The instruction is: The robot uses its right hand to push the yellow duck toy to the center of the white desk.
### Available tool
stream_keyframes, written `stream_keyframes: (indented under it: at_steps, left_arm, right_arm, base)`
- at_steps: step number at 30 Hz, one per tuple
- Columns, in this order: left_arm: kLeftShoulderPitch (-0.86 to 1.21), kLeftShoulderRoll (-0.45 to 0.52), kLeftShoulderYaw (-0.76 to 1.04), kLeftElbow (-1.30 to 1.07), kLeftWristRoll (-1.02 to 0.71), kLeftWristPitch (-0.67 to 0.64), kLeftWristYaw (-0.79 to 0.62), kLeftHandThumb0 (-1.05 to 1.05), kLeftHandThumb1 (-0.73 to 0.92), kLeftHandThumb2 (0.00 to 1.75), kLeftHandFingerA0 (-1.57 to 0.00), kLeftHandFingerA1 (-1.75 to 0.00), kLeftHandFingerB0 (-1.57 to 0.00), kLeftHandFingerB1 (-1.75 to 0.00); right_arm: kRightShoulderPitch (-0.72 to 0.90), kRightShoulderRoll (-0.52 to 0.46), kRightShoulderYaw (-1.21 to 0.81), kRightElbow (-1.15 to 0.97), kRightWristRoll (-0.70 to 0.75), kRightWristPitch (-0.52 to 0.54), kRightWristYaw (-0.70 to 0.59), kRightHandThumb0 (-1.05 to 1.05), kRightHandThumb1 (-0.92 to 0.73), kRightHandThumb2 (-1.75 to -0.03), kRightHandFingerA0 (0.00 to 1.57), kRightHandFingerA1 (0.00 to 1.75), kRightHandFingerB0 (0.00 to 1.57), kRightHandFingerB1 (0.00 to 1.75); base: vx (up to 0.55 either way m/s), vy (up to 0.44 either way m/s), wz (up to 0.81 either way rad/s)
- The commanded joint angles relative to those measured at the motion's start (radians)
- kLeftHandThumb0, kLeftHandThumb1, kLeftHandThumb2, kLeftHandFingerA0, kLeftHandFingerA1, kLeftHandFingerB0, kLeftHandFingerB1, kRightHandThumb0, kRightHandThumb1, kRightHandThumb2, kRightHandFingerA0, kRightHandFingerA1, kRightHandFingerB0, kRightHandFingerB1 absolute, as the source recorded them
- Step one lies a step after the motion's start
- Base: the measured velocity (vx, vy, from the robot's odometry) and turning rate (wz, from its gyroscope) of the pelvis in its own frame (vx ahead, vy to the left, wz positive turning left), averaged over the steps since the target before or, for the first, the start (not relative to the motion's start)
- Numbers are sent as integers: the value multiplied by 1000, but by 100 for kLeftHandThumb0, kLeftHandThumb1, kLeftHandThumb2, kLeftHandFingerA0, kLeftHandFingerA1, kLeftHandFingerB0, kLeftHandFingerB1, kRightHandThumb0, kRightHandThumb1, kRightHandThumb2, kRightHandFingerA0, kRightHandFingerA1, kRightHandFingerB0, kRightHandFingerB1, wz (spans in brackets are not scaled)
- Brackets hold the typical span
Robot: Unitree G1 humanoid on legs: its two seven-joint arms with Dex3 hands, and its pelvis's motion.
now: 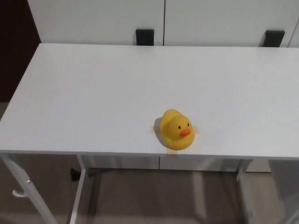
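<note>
One small yellow rubber duck toy (176, 129) sits upright near the front edge of the white worktop (93, 93), at about 6 o'clock from its center, not in the middle. No robot hand shows, so its state cannot be told.

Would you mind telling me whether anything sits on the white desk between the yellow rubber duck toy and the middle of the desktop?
Nothing visible does. The yellow rubber duck toy sits near the front edge of the white desk, and the surface from it back to the middle is bare. Neither robot hand is in view.
</note>
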Motion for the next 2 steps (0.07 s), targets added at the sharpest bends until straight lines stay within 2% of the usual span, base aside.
stream_keyframes:
  at_steps: [1,2]
  left_arm:
    - [-7,18,5,3,-6,-30,-1,-16,62,77,-87,-89,-88,-98]
    - [-7,17,4,4,-5,-29,-1,-16,62,77,-87,-89,-88,-98]
  right_arm:
    - [1,-16,11,3,-6,-19,2,-2,-53,-88,97,51,73,49]
    - [0,-15,8,4,-1,-25,1,-2,-53,-88,97,51,73,49]
  base:
    - [0,0,0]
    - [0,0,0]
